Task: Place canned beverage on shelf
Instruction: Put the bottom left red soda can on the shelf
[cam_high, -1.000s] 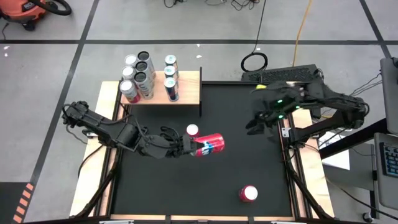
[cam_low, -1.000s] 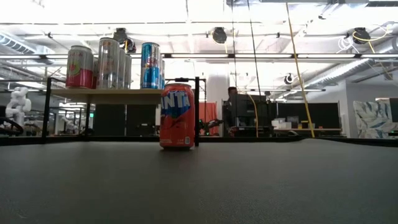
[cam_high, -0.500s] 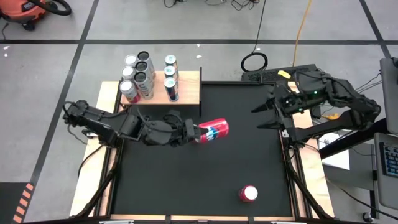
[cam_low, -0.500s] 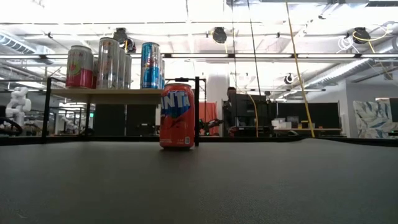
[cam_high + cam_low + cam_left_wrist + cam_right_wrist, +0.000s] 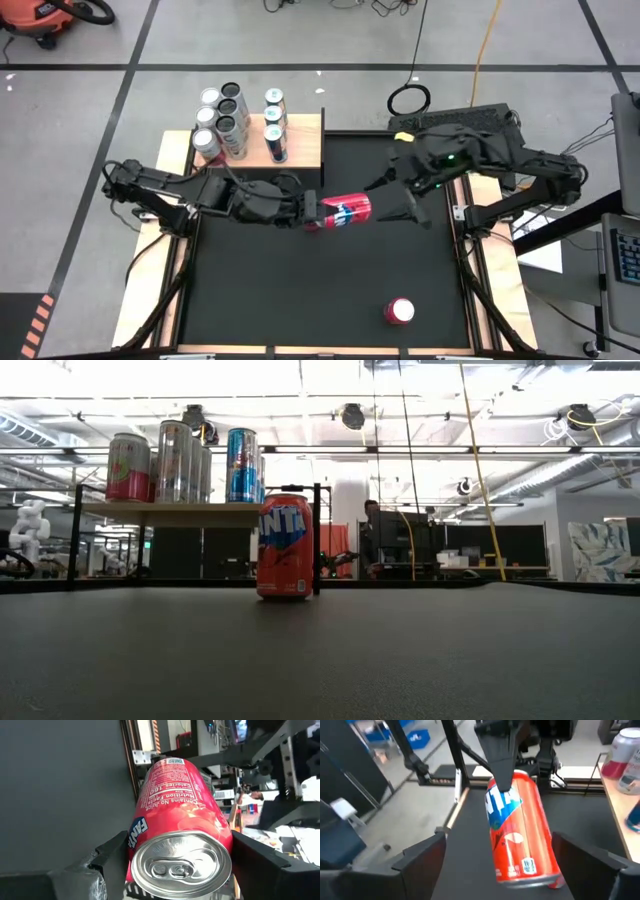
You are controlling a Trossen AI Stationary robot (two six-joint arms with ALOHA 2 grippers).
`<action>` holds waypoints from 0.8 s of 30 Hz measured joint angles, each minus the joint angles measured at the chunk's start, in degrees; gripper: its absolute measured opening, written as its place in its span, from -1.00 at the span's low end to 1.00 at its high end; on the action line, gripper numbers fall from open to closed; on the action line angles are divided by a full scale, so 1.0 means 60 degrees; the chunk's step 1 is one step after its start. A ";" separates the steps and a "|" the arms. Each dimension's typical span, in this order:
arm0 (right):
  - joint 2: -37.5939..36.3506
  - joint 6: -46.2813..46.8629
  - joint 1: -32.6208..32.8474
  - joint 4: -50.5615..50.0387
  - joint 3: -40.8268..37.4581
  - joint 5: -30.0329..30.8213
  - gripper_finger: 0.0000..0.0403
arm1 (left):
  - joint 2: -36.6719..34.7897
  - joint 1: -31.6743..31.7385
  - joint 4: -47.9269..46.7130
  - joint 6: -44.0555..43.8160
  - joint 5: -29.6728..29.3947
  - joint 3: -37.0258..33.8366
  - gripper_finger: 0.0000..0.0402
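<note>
Red can [image 5: 340, 210] sideways in left pincer [image 5: 318, 211], right pincer [image 5: 398, 196] open

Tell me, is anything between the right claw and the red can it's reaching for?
No. In the high view, only bare black mat shows between the right gripper and the red can.

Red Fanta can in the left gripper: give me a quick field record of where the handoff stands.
held can: red Fanta can, lying sideways above the black mat
left gripper: shut on the can's top end
right gripper: open, fingers facing the can's base, not touching
pale wooden shelf: nine cans standing
other loose cans: two red cans, upright on the mat
</note>
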 joint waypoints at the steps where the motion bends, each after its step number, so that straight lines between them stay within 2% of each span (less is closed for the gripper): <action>1: 0.0119 -0.0105 0.0003 0.0001 0.0000 0.0019 0.71 | 0.0000 0.0016 -0.0033 0.0010 0.0001 0.0000 0.37; 13: 0.1496 -0.0334 0.0013 0.0042 0.0000 0.0023 0.96 | 0.0032 -0.0056 -0.0882 -0.0059 0.0526 0.0004 0.37; 24: 0.2680 -0.0770 0.0017 0.0666 0.0000 -0.0146 0.99 | 0.0124 -0.0051 -0.1039 -0.0088 0.0699 0.0004 0.37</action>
